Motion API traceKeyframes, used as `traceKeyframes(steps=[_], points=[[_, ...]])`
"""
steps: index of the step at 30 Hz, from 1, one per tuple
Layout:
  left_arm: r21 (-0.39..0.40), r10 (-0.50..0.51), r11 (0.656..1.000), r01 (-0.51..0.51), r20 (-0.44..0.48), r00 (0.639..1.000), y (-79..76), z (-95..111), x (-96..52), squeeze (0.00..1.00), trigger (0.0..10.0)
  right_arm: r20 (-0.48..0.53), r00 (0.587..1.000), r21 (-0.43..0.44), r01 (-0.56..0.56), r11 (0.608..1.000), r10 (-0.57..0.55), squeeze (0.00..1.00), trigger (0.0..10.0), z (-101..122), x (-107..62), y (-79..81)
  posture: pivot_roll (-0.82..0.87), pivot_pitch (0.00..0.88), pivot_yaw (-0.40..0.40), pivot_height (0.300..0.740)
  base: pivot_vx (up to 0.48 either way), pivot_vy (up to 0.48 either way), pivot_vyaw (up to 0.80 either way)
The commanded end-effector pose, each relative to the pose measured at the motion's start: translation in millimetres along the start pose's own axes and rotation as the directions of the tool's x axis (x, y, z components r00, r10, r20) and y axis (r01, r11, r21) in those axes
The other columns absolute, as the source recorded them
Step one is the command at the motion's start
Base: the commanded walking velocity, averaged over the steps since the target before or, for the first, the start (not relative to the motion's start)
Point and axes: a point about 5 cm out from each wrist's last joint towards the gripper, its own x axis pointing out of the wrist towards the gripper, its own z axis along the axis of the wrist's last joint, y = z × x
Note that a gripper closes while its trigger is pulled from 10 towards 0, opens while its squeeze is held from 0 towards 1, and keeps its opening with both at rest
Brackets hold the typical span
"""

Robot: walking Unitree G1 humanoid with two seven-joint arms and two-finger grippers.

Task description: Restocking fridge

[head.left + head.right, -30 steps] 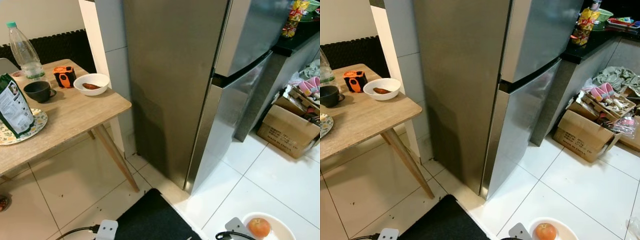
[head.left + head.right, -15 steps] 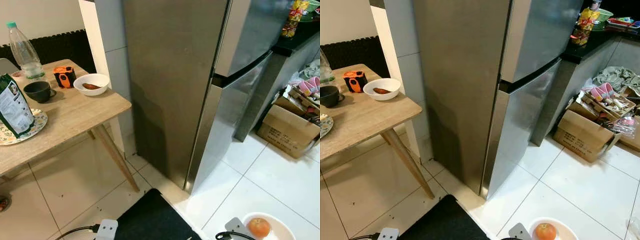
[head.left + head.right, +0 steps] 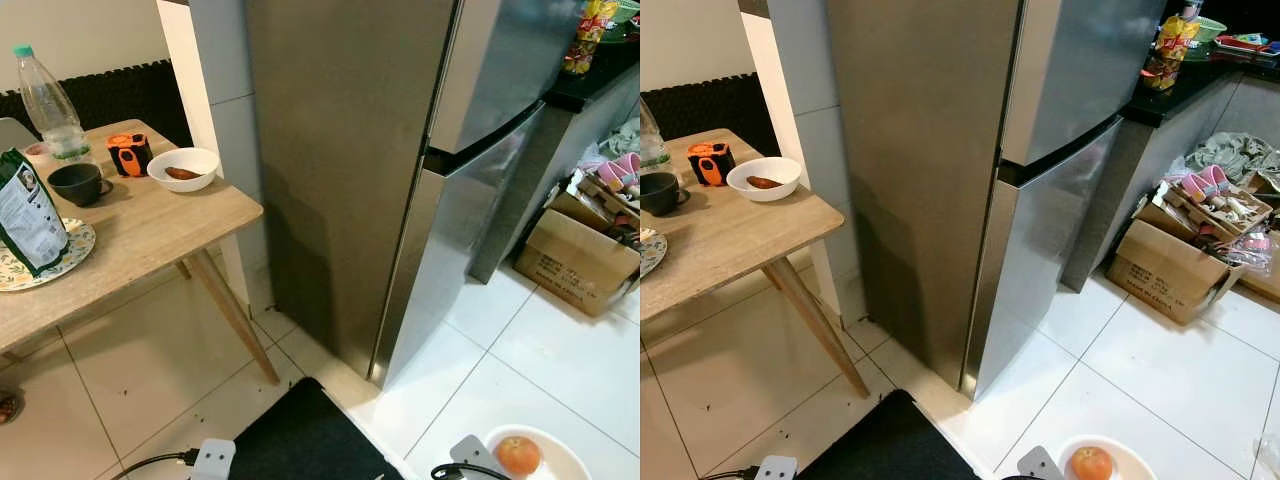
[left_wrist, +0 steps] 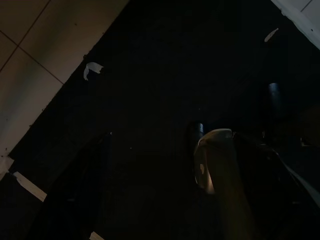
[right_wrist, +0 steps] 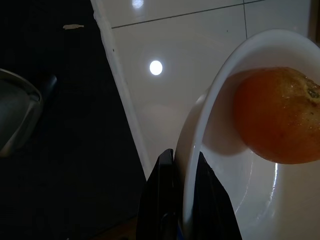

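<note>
Right gripper (image 5: pixel 182 165) pinching bowl (image 5: pixel 260 200) rim, apple (image 5: pixel 280 117) inside

Head views bright; left wrist dark

The fridge (image 3: pixel 400 180) stands shut; bare floor (image 3: pixel 560 350) fronts its doors, with a table (image 3: pixel 150 230) left and a box (image 3: pixel 575 260) right.

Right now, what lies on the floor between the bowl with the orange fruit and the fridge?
Bare white floor tiles, as the right eye view shows. The right gripper holds the bowl by its rim; the fridge is shut.
</note>
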Motion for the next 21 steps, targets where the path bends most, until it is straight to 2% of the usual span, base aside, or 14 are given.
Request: traceKeyframes(steps=[1, 21], points=[[-0.007, -0.015, 1.000, 0.015, -0.010, 1.000, -4.3, -1.8, 0.4, 0.00, 10.0, -0.004, 1.000, 0.005, 0.008, 1.000, -0.008, 0.00, 10.0, -0.8, 0.2, -2.9, -0.03, 0.000, -0.030, 0.740, 0.000, -0.251, 0.00], [-0.022, -0.022, 1.000, 0.021, -0.010, 1.000, -4.6, -1.7, 0.5, 0.00, 10.0, -0.010, 1.000, 0.006, 0.000, 1.000, 0.000, 0.00, 10.0, -2.6, -0.4, 0.2, -0.03, 0.000, -0.026, 0.740, 0.000, -0.282, 0.00]])
